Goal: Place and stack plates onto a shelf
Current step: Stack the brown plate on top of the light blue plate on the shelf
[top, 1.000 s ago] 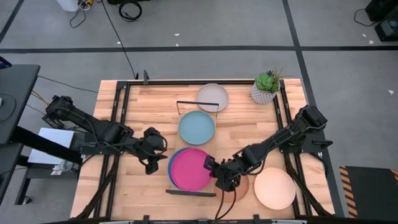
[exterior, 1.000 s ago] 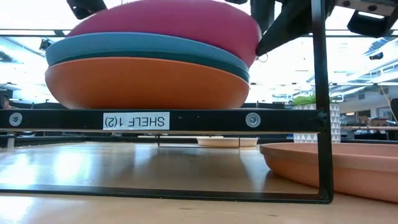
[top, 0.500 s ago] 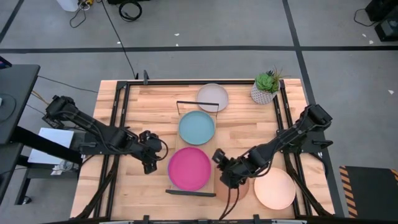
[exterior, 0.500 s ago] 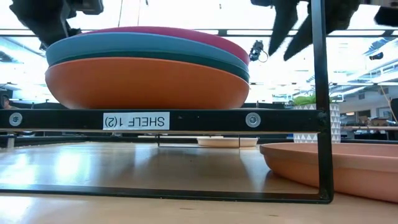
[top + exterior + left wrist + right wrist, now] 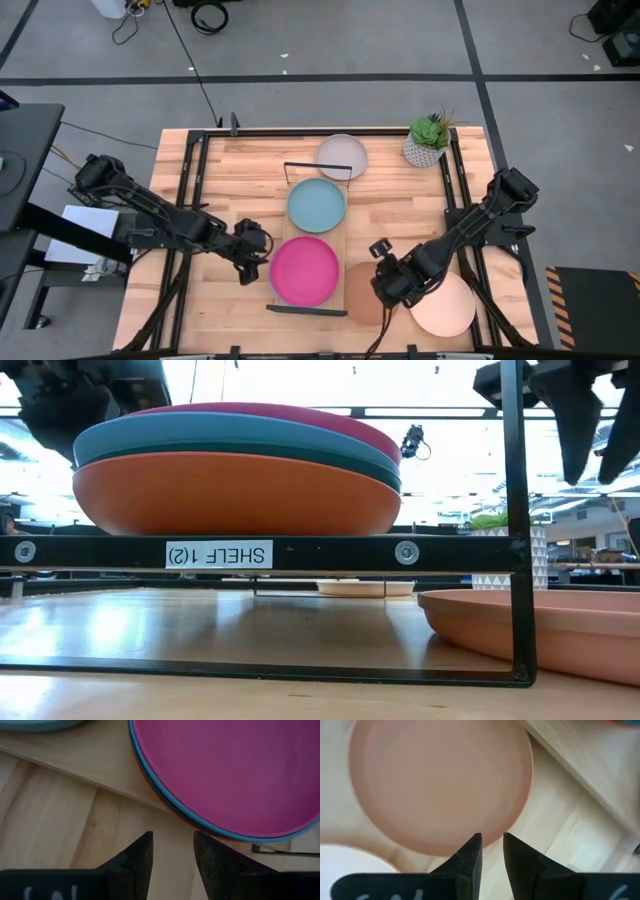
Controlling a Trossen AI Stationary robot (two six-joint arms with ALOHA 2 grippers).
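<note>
The left tool (image 5: pixel 250 252) hovers just off the shelf's (image 5: pixel 345 292) left edge, fingers a little apart and holding nothing, beside the magenta plate (image 5: pixel 304 271) topping the stack at the shelf's near end. Farther along the shelf lies the light blue plate (image 5: pixel 316 205), with the greyish white plate (image 5: pixel 342 156) at its far end. The right tool (image 5: pixel 392 285) hangs over the tan-brown plate (image 5: pixel 364 293) near the table's front edge, fingers narrowly parted and empty; the peach-cream plate (image 5: pixel 443 303) lies beside it. The magenta plate looks placed; next, the right tool likely must descend, spread, and pinch the tan-brown rim.
</note>
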